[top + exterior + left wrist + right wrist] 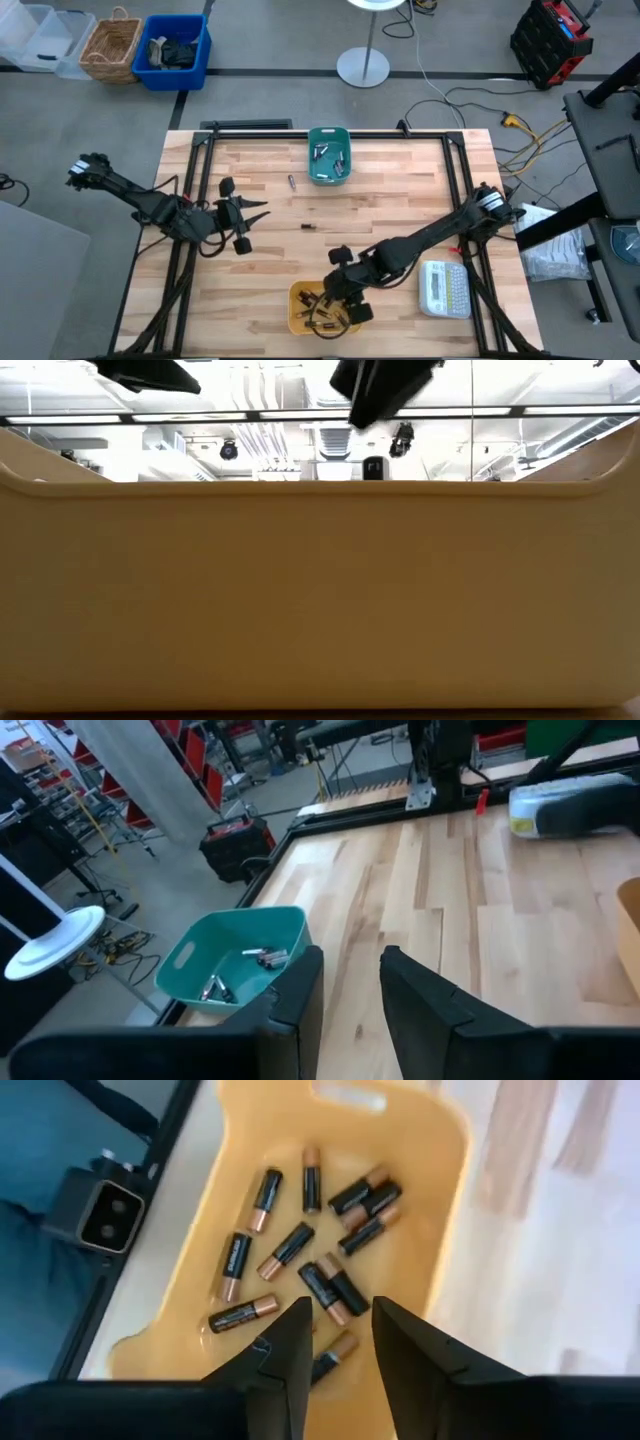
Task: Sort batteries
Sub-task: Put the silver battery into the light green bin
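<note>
Several black-and-copper batteries [300, 1245] lie in the yellow bin [300, 295] at the table's near edge. My right gripper [340, 1330] hangs just above them, open, fingers pointing down into the bin [338, 302]. The teal bin [328, 155] at the far edge holds several silvery batteries [262, 958]. Two loose batteries [291, 182] [308, 227] lie on the wood between the bins. My left gripper [262, 209] hovers open over the table's left part, holding nothing [350, 990].
A white label-maker [445, 288] lies near the right front of the table. In the low view the yellow bin's wall [320, 590] fills the picture. Bare wood spreads between the two bins. Storage bins and a basket [110, 45] stand on the floor beyond the table.
</note>
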